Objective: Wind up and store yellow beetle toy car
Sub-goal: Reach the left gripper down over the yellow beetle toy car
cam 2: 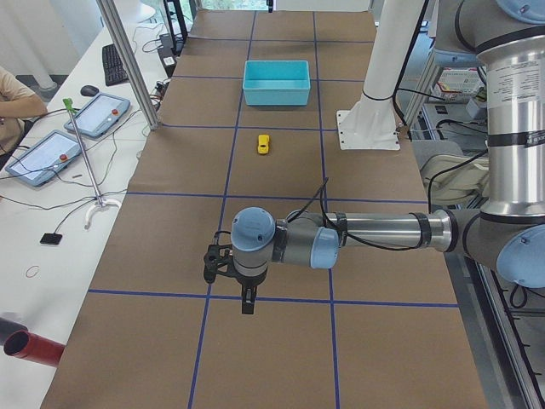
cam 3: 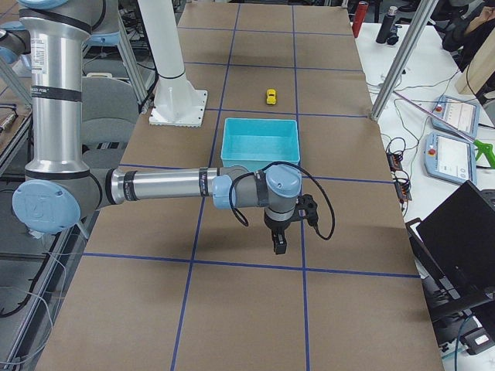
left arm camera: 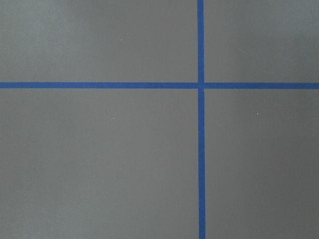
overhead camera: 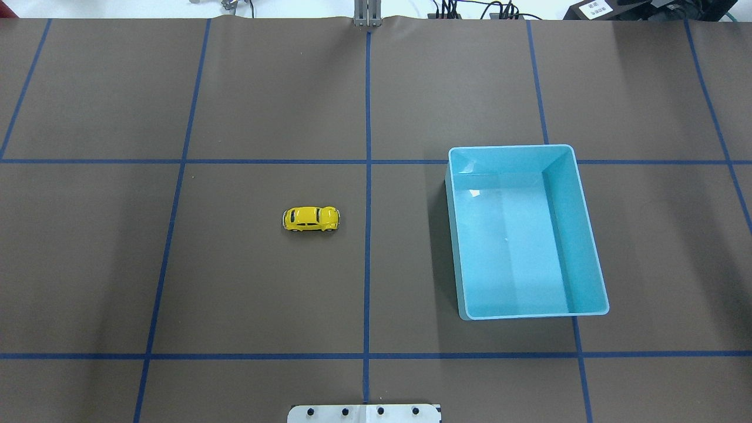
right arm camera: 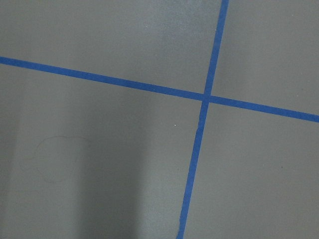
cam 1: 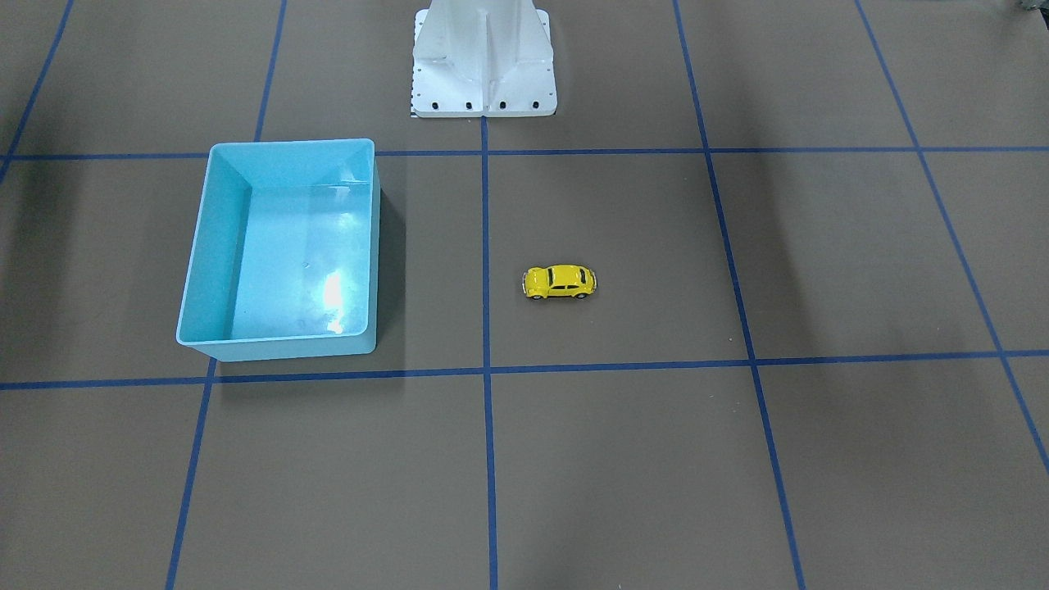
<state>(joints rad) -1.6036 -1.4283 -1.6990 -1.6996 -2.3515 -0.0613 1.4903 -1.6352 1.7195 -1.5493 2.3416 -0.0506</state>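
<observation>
The yellow beetle toy car (cam 1: 560, 282) stands on its wheels on the brown table, near the centre line; it also shows in the overhead view (overhead camera: 311, 219) and in both side views (cam 2: 264, 144) (cam 3: 271, 96). The light blue bin (overhead camera: 511, 147) is empty, on the robot's right side (cam 1: 291, 145). My left gripper (cam 2: 247, 302) points down over the table's left end, far from the car. My right gripper (cam 3: 278, 243) points down over the right end, past the bin. I cannot tell whether either is open or shut. The wrist views show only bare mat and blue tape.
The white robot pedestal (cam 1: 483, 65) stands at the table's robot-side edge, between car and bin. Blue tape lines (overhead camera: 368, 176) grid the mat. Metal posts (cam 2: 128, 60) and operators' tablets (cam 2: 102, 115) line the far side.
</observation>
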